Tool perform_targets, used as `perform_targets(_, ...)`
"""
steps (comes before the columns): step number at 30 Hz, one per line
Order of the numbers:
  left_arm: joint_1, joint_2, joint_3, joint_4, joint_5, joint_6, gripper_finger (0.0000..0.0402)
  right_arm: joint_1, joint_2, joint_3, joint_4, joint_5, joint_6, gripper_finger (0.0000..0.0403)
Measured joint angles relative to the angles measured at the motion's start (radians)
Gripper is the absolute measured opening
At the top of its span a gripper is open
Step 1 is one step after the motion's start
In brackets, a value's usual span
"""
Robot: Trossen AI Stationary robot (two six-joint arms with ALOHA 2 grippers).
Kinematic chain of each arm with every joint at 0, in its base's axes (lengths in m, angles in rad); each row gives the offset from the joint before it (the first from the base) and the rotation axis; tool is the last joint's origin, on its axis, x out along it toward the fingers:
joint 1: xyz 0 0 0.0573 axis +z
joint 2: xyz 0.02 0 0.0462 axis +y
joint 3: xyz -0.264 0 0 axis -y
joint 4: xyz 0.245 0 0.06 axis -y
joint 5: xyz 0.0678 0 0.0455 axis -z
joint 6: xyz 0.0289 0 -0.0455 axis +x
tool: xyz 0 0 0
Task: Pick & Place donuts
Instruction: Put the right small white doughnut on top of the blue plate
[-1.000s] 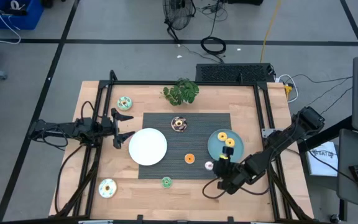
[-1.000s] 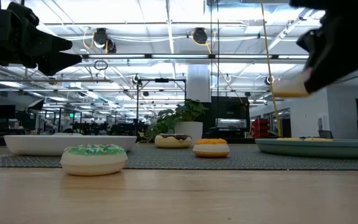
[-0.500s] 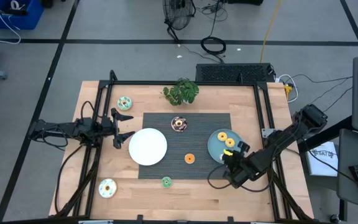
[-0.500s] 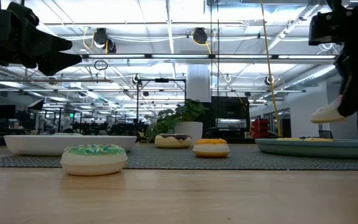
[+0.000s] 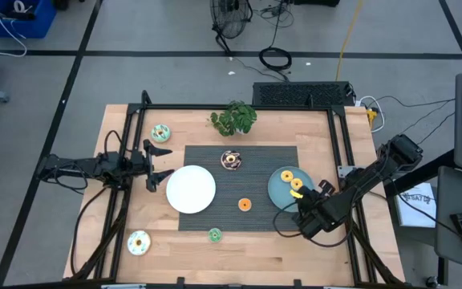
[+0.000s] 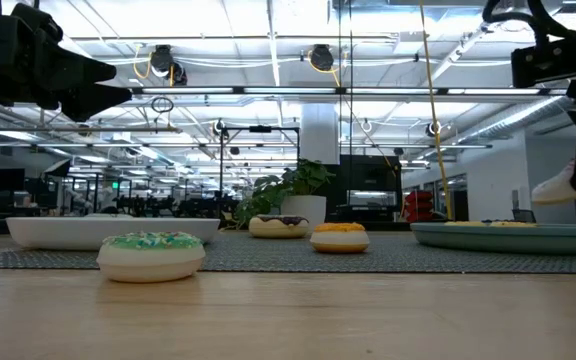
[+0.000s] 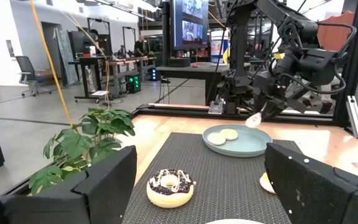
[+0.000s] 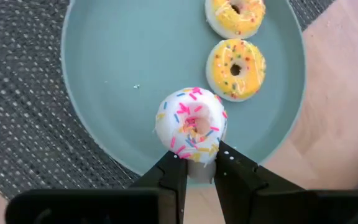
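Right tool point(image 8: 199, 163) pinches a pink-sprinkled donut point(image 8: 191, 126) above the teal plate point(image 8: 104, 74), positioned for release; left tool point(image 5: 152, 167) waits spread.

right tool point(image 8: 201, 163) pinching pink-sprinkled donut point(image 8: 191, 129) | above teal plate point(image 8: 104, 99), apparently clear | two yellow donuts point(image 8: 235, 68) on plate

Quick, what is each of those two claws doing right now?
Left gripper: open, empty, waiting beside the white plate.
Right gripper: shut on the white sprinkled donut, above the teal plate.
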Motion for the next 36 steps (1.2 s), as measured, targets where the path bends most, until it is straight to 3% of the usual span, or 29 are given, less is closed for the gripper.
perform_targets(12,0.0,0.0,0.0,0.0,0.0,0.0,0.0349,0.0,0.0,-0.185,0.135,-0.046,0.081,0.0061)
perform_targets(23,0.0,0.0,0.0,0.0,0.0,0.0,0.0349,0.0,0.0,-0.209,0.179,-0.052,0.069,0.0065)
perform_targets(36,0.0,0.0,0.0,0.0,0.0,0.0,0.0349,0.0,-0.01,-0.209,0.183,-0.055,0.069,0.0182)
